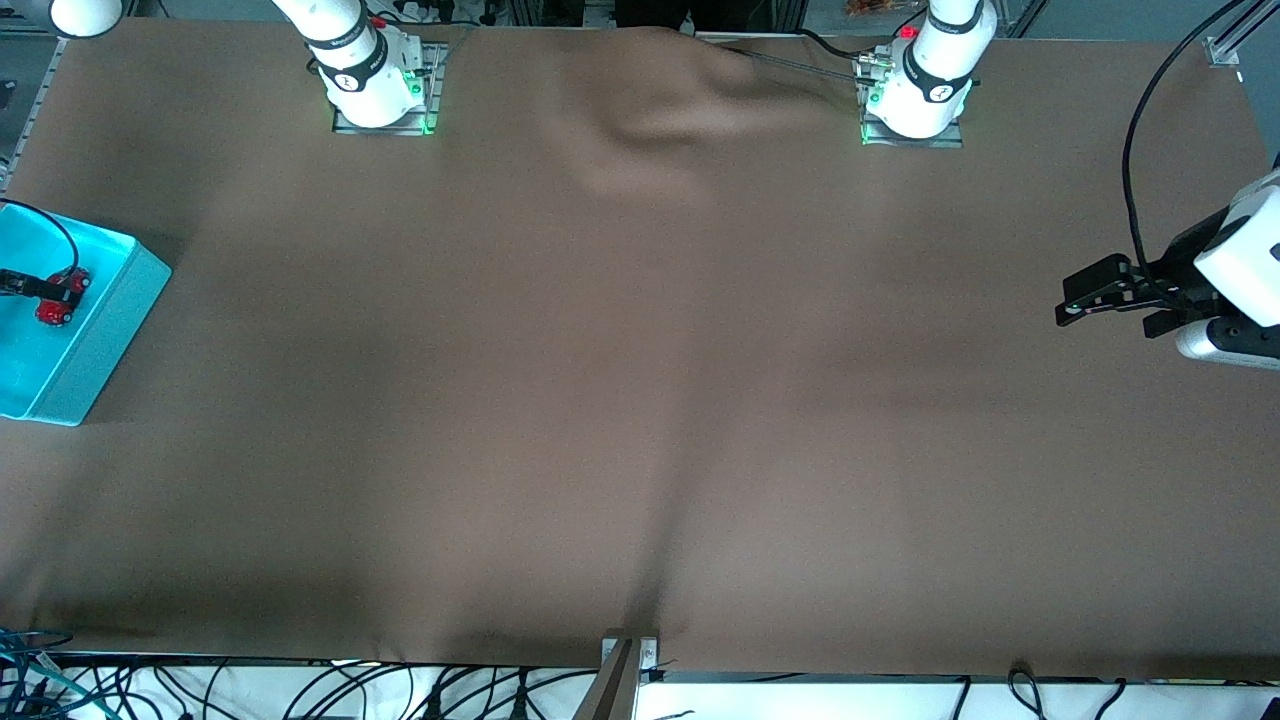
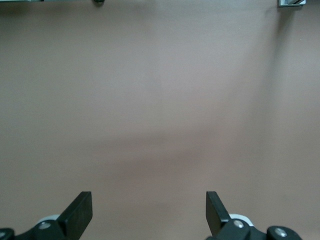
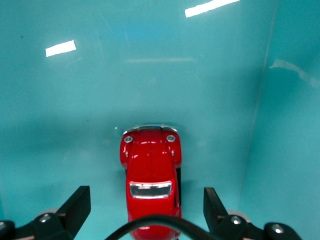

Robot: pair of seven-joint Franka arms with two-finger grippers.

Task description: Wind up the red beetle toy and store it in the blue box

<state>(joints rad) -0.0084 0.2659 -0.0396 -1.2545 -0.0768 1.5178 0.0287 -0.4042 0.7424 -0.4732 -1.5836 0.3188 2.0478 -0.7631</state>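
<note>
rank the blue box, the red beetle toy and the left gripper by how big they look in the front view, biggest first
1. blue box, cut off at the view's edge yet clearly largest
2. left gripper, open over the cloth; it hangs in the air, so it may look bigger than it is
3. red beetle toy, smallest, in the box between the right gripper's open fingers

No readable text, labels, numbers or signs anywhere.

toy car (image 3: pixel 151 172): glossy red, hard shell
box (image 3: pixel 75 100): smooth shiny turquoise plastic
table cover (image 1: pixel 640 400): matt brown cloth, slightly wrinkled
</note>
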